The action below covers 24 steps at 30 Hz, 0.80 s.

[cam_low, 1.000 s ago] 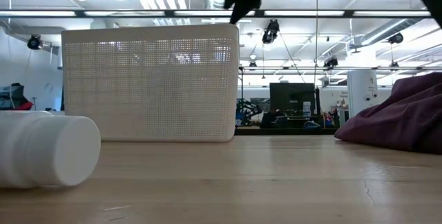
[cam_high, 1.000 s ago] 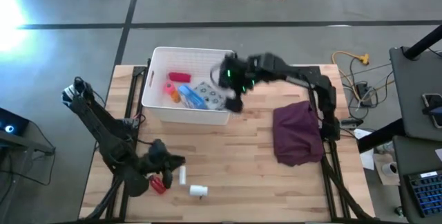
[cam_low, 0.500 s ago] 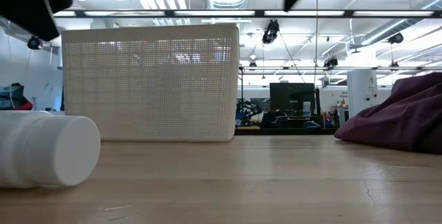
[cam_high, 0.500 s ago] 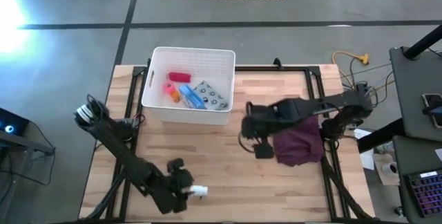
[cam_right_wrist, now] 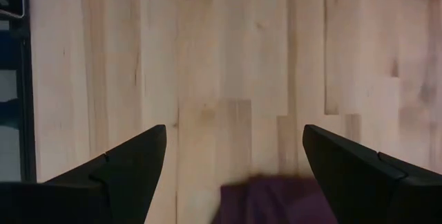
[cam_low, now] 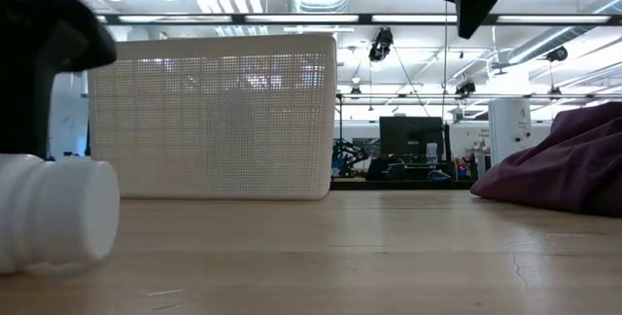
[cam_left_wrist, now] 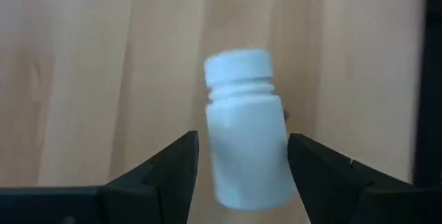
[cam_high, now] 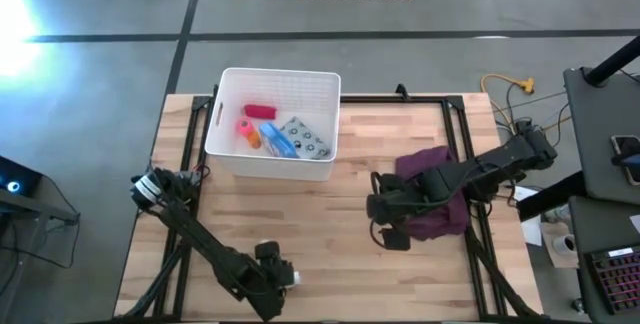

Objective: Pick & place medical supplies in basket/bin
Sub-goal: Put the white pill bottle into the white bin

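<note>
A white bottle [cam_left_wrist: 245, 134] lies on its side on the table near the front edge, also visible in the high view [cam_high: 290, 276] and the low view [cam_low: 53, 208]. My left gripper [cam_left_wrist: 243, 158] is open and low over it, one finger on each side of its body. My right gripper [cam_high: 385, 222] hangs open above bare wood with nothing between its fingers [cam_right_wrist: 235, 148], just left of the maroon cloth [cam_high: 435, 204]. The white basket [cam_high: 280, 72] stands at the far left. It holds red, orange and blue-white items and a pale pack. My left gripper comes from above with its fingers [cam_left_wrist: 181, 165] along the two sides of the white bottle's body [cam_left_wrist: 242, 175], the cap pointing away from the wrist. The bottle rests on the table. I cannot tell whether either finger touches it.
The maroon cloth lies bunched at the right side of the table, also seen in the low view [cam_low: 569, 159]. Bare wood [cam_high: 330, 214] stretches between the basket, the cloth and the bottle. Cables and equipment lie off the table's right edge.
My left gripper has gone toward the near edge and to the right, coming down over the white bottle, which has shifted a little. My right gripper has left the basket's right rim and gone toward the near right, stopping beside the maroon cloth.
</note>
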### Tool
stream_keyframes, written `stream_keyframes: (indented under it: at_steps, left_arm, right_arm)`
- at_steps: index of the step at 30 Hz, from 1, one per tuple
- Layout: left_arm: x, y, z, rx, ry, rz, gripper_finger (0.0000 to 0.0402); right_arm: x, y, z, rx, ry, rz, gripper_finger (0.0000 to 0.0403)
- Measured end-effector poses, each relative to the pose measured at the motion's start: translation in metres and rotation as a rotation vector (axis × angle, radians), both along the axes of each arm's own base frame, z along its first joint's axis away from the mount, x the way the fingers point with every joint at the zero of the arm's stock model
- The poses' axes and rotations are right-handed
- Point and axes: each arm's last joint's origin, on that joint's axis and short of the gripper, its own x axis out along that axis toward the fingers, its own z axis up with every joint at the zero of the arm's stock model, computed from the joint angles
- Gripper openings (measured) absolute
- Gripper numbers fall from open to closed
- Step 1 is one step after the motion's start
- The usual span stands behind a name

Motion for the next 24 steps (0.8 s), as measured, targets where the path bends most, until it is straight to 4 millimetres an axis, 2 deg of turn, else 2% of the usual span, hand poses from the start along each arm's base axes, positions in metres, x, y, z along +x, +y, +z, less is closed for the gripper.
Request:
stream_keyframes:
  at_steps: [16, 24]
  left_arm:
    - [-0.003, 0.028, -0.029, 0.067, 0.087, 0.062, 0.0202]
    - [0.005, 0.04, -0.027, 0.091, 0.077, 0.068, 0.0157]
  right_arm:
    - [0.0, 0.003, 0.0, -0.012, -0.014, -0.037, 0.0329]
    - [0.002, 0.002, 0.001, -0.026, -0.042, -0.048, 0.0329]
